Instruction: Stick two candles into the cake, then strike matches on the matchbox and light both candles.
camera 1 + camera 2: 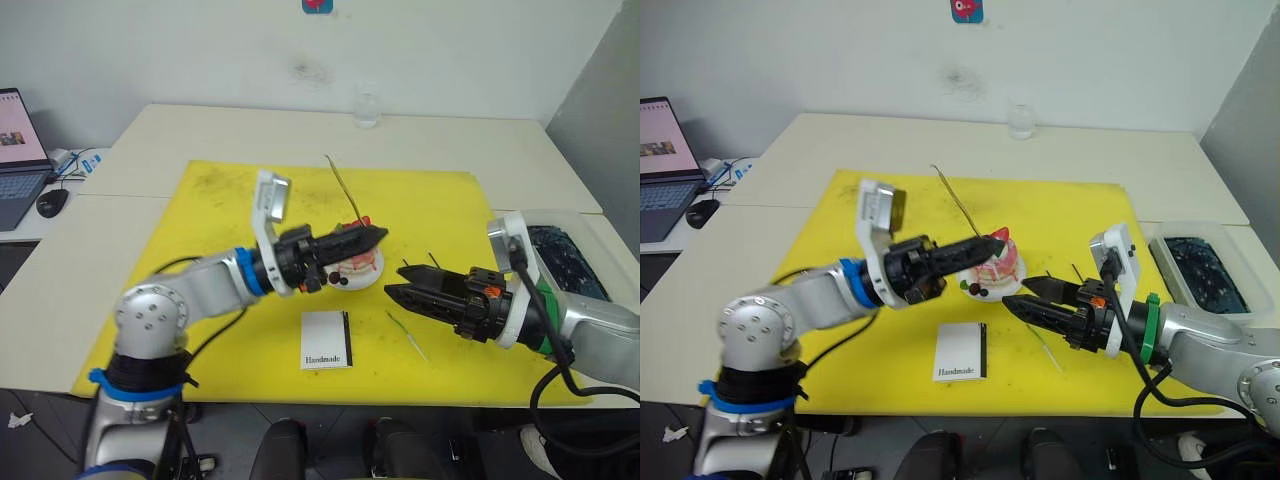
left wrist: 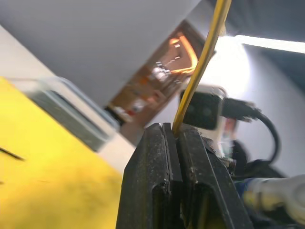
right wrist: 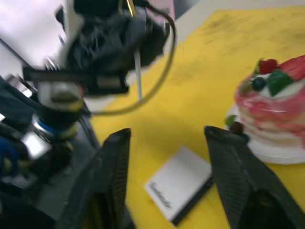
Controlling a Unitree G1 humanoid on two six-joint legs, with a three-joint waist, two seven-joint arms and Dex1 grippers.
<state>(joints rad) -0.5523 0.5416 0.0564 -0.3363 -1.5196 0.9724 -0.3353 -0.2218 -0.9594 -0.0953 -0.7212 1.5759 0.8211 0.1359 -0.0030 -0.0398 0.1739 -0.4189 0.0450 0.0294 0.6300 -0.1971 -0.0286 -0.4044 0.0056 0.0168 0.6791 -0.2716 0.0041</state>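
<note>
Left eye view | candles: one clamped in left pincer (image 1: 375, 236), one (image 1: 407, 335) lying | right pincer (image 1: 393, 282) apart

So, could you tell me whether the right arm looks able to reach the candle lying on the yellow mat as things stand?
Probably yes. The right gripper is open and hovers just beside the loose candle on the mat, with nothing lying between them; the matchbox sits off to one side.

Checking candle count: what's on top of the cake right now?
On the cake: a strawberry and berries. The left hand, shut on a candle, hovers in front of it and covers part of the top, but the candle's tip is not in.
</note>
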